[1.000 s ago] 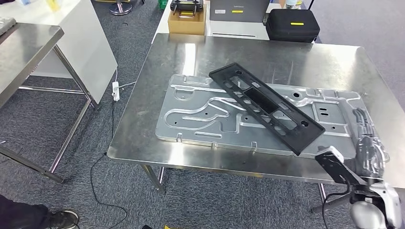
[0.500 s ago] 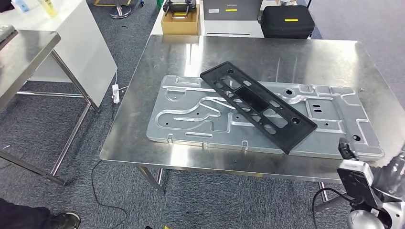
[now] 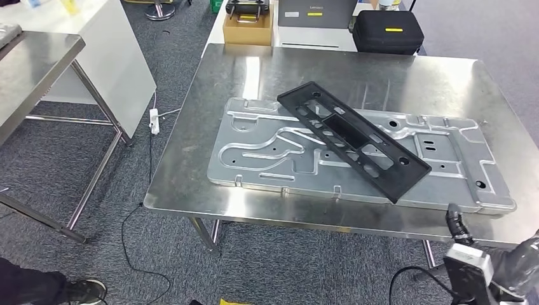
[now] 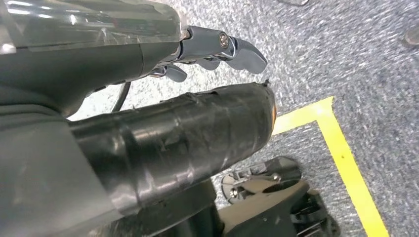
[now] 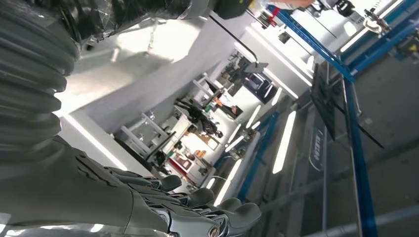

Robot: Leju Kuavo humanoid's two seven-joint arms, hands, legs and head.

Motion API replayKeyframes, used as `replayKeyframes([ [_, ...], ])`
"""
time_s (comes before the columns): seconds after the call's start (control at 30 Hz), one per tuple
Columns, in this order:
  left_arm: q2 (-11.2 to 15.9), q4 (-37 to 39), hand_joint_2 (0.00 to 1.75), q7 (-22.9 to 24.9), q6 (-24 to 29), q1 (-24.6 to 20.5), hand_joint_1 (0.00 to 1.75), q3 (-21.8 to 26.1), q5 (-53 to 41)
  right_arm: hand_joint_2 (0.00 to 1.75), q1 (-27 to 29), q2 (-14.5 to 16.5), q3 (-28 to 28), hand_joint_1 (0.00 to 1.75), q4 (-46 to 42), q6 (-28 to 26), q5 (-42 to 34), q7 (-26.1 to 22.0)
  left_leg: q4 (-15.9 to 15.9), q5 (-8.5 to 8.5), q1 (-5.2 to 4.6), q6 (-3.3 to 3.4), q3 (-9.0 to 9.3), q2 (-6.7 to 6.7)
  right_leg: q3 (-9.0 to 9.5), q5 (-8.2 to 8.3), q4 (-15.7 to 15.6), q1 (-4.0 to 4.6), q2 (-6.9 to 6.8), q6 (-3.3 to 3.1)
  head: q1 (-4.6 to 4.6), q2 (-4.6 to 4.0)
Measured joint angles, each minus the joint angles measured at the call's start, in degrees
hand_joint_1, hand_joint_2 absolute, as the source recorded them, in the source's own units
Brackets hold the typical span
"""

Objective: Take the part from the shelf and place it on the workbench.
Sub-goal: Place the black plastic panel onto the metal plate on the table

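A long black frame part (image 3: 353,141) with several cut-outs lies slantwise on a silver stamped plate (image 3: 267,152), which rests flat on the steel workbench (image 3: 407,76). My right arm (image 3: 502,270) is at the bench's near right corner, apart from the black part. In the right wrist view my right hand (image 5: 188,212) has its fingers stretched out and holds nothing. My left hand (image 4: 197,98) hangs over the carpet, its thumb apart from its fingers, with nothing in it.
A second steel table (image 3: 32,57) and a white cabinet (image 3: 121,57) stand to the left. A black case (image 3: 388,32) and a cardboard box (image 3: 249,28) sit beyond the bench. A power strip (image 3: 153,121) with its cable lies on the carpet. A yellow line (image 4: 341,153) marks the floor.
My right hand lay on the silver plate's right end a second ago; it has since drawn back off the bench and up. The black part stays where it was.
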Motion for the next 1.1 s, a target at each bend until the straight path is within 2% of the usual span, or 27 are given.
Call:
replayKeyframes([
  [0.07, -0.01, 0.0, 0.0, -0.03, 0.05, 0.01, 0.0, 0.01, 0.1, 1.75, 0.91, 0.78, 0.36, 0.0, -0.04, -0.7, 0.08, -0.39, 0.81, -0.06, -0.18, -0.48, -0.59, -0.06, 2.71, 1.75, -5.43, 0.2, 0.03, -0.38, -0.02, 0.0],
  [0.13, -0.02, 0.0, 0.0, -0.07, 0.13, 0.03, 0.0, 0.01, 0.14, 1.75, 2.09, 1.59, 0.63, 0.0, -0.12, -1.32, 0.05, -0.73, 1.07, 0.21, -0.31, -1.21, -0.96, -0.12, 2.85, 2.19, -6.37, 0.57, 0.11, -1.05, -0.06, 0.0],
  [0.2, -0.01, 0.0, 0.0, -0.08, 0.18, 0.12, 0.0, 0.03, 0.22, 1.75, 3.17, 2.39, 0.77, 0.0, -0.15, -1.84, -0.09, -1.06, 1.28, 0.16, -0.19, -1.9, -1.22, -0.21, 2.42, 2.91, -6.6, 0.46, 0.01, -1.9, -0.05, 0.0],
  [0.23, -0.01, 0.0, 0.0, -0.08, 0.21, 0.16, 0.0, 0.04, 0.26, 1.75, 3.54, 2.78, 0.82, 0.0, -0.16, -2.07, -0.21, -1.22, 2.18, -0.92, -0.12, -2.26, -1.6, -0.23, 2.11, 3.33, -6.75, 0.33, -0.08, -2.33, -0.1, 0.0],
  [0.27, -0.01, 0.0, 0.0, -0.08, 0.23, 0.2, 0.0, 0.04, 0.3, 1.75, 3.87, 3.14, 0.85, 0.0, -0.16, -2.33, -0.42, -1.41, 4.16, -2.89, 0.0, -2.6, -2.31, -0.24, 1.67, 3.8, -6.88, 0.2, -0.18, -2.7, -0.16, 0.0],
  [0.3, -0.02, 0.0, 0.0, -0.08, 0.26, 0.21, 0.0, 0.05, 0.32, 1.75, 4.23, 3.49, 0.87, 0.0, -0.17, -2.6, -0.76, -1.64, 7.23, -5.57, 0.17, -2.94, -3.31, -0.22, 1.13, 4.24, -6.89, 0.2, -0.27, -2.94, -0.22, 0.0],
  [0.37, -0.03, 0.0, 0.0, -0.06, 0.32, 0.25, 0.0, 0.05, 0.33, 1.75, 5.09, 4.23, 0.87, 0.0, -0.17, -3.26, -1.9, -2.34, 14.2, -10.22, 0.37, -3.41, -5.12, -0.19, -0.22, 5.14, -6.81, 0.27, -0.39, -3.07, -0.3, 0.0],
  [0.4, -0.04, 0.0, 0.0, -0.03, 0.34, 0.26, 0.0, 0.05, 0.33, 1.75, 5.48, 4.6, 0.85, 0.0, -0.2, -3.54, -2.64, -2.77, 15.99, -11.16, 0.43, -3.52, -5.04, -0.18, -0.89, 5.61, -6.74, 0.28, -0.44, -3.02, -0.3, 0.0],
  [0.43, -0.04, 0.0, 0.0, 0.01, 0.36, 0.27, 0.0, 0.05, 0.33, 1.75, 5.8, 5.01, 0.8, 0.0, -0.29, -3.76, -3.4, -3.24, 15.56, -10.99, 0.45, -3.57, -3.83, -0.18, -1.53, 6.07, -6.65, 0.25, -0.46, -2.94, -0.31, 0.0],
  [0.47, -0.04, 0.0, 0.0, 0.05, 0.37, 0.27, 0.0, 0.06, 0.33, 1.75, 6.06, 5.42, 0.67, 0.0, -0.46, -3.89, -4.11, -3.73, 12.79, -9.9, 0.46, -3.55, -1.42, -0.18, -2.11, 6.53, -6.56, 0.21, -0.45, -2.81, -0.31, 0.0],
  [0.53, -0.04, 0.0, 0.0, 0.13, 0.37, 0.13, 0.0, 0.07, 0.32, 1.75, 6.52, 6.42, 0.08, 0.0, -1.04, -4.0, -5.29, -4.92, 3.93, -7.47, 0.39, -3.22, 4.76, -0.21, -2.95, 7.41, -6.38, 0.21, -0.42, -2.39, -0.31, 0.0],
  [0.57, -0.04, 0.0, 0.0, 0.14, 0.37, 0.04, 0.0, 0.07, 0.32, 1.75, 6.7, 7.0, -0.39, 0.0, -1.35, -4.03, -5.65, -5.62, 0.57, -6.69, 0.26, -2.91, 6.77, -0.25, -3.17, 7.83, -6.38, 0.23, -0.41, -2.08, -0.28, 0.0],
  [0.6, -0.05, 0.0, 0.0, 0.13, 0.38, -0.03, 0.0, 0.07, 0.32, 1.75, 6.89, 7.66, -0.91, 0.0, -1.62, -4.04, -5.86, -6.27, -1.23, -6.35, 0.1, -2.56, 7.69, -0.29, -3.26, 8.27, -6.44, 0.25, -0.42, -1.71, -0.28, 0.0],
  [0.7, -0.07, 0.0, 0.0, -0.01, 0.44, 0.1, 0.0, 0.08, 0.36, 1.75, 7.93, 10.08, -2.84, 0.0, -2.27, -4.07, -6.42, -7.94, -1.69, -5.07, -0.1, -1.4, 7.12, -0.17, -3.27, 9.34, -6.88, 0.14, -0.33, -0.54, -0.25, 0.0],
  [0.73, -0.08, 0.0, 0.0, -0.08, 0.46, 0.15, 0.0, 0.08, 0.4, 1.75, 8.45, 10.92, -3.52, 0.0, -2.43, -4.08, -6.84, -8.31, -1.88, -4.37, -0.03, -0.92, 6.73, -0.02, -3.54, 8.48, -6.4, 0.12, -0.23, -0.32, -0.21, 0.0],
  [0.77, -0.09, 0.0, 0.0, -0.12, 0.49, 0.18, 0.0, 0.09, 0.46, 1.75, 8.96, 11.69, -4.15, 0.0, -2.54, -4.08, -7.35, -8.57, -2.09, -3.62, 0.07, -0.46, 6.15, 0.16, -4.07, 6.53, -4.99, 0.11, -0.14, -0.2, -0.18, 0.0],
  [0.8, -0.09, 0.0, 0.0, -0.11, 0.51, 0.2, 0.0, 0.09, 0.53, 1.75, 9.4, 12.35, -4.68, 0.0, -2.56, -4.08, -7.89, -8.73, -2.13, -2.94, 0.1, -0.09, 5.4, 0.37, -4.84, 3.58, -2.41, 0.05, -0.06, -0.19, -0.14, 0.0],
  [0.83, -0.09, 0.0, 0.0, -0.05, 0.55, 0.21, 0.0, 0.1, 0.59, 1.75, 9.81, 13.0, -5.14, 0.0, -2.56, -4.06, -8.39, -8.8, -2.03, -2.36, -0.01, 0.19, 4.53, 0.46, -5.7, 0.41, 1.08, 0.11, -0.06, -0.15, -0.1, 0.0],
  [0.87, -0.08, 0.0, 0.0, 0.06, 0.57, 0.24, 0.0, 0.12, 0.64, 1.75, 10.19, 13.55, -5.55, 0.0, -2.55, -4.03, -8.82, -8.86, -1.85, -1.81, -0.13, 0.3, 3.65, 0.58, -6.34, -1.91, 4.73, 0.11, -0.06, -0.09, -0.09, 0.0],
  [0.9, -0.07, 0.0, 0.0, 0.2, 0.59, 0.27, 0.0, 0.15, 0.67, 1.75, 10.56, 14.07, -5.92, 0.0, -2.54, -3.98, -9.2, -8.92, -1.59, -1.26, -0.25, 0.32, 2.71, 0.67, -6.48, -2.86, 7.57, 0.14, -0.07, -0.03, -0.08, 0.0],
  [0.93, -0.05, 0.0, 0.0, 0.34, 0.6, 0.3, 0.0, 0.19, 0.69, 1.75, 10.88, 14.52, -6.21, 0.0, -2.51, -3.92, -9.47, -9.01, -1.27, -0.76, -0.33, 0.28, 1.74, 0.73, -5.88, -2.45, 8.86, 0.15, -0.07, -0.02, -0.09, 0.0],
  [0.97, -0.03, 0.0, 0.0, 0.46, 0.6, 0.32, 0.0, 0.23, 0.7, 1.75, 11.1, 14.89, -6.46, 0.0, -2.48, -3.88, -9.7, -9.13, -0.87, -0.32, -0.38, 0.18, 0.75, 0.77, -4.28, -1.06, 8.06, 0.16, -0.07, -0.09, -0.09, 0.0],
  [1.0, -0.02, 0.0, 0.0, 0.55, 0.61, 0.32, 0.0, 0.26, 0.7, 1.75, 11.22, 15.23, -6.67, 0.0, -2.44, -3.8, -9.88, -9.28, -0.41, 0.09, -0.4, 0.05, -0.21, 0.78, -1.67, 0.43, 5.31, 0.17, -0.07, -0.23, -0.09, 0.0],
  [1.07, 0.0, 0.0, 0.0, 0.61, 0.63, 0.33, 0.0, 0.3, 0.69, 1.75, 11.26, 15.8, -7.02, 0.0, -2.41, -3.49, -10.15, -9.66, 0.46, 0.72, -0.49, -0.39, -1.61, 0.73, 4.31, 0.77, -2.81, 0.39, -0.05, -0.7, -0.13, 0.0],
  [1.1, 0.01, 0.0, 0.0, 0.61, 0.67, 0.34, 0.0, 0.31, 0.69, 1.75, 11.29, 16.08, -7.21, 0.0, -2.4, -3.25, -10.23, -9.84, 0.71, 1.04, -0.51, -0.68, -1.91, 0.7, 6.21, 0.26, -5.88, 0.56, -0.03, -0.95, -0.12, 0.0],
])
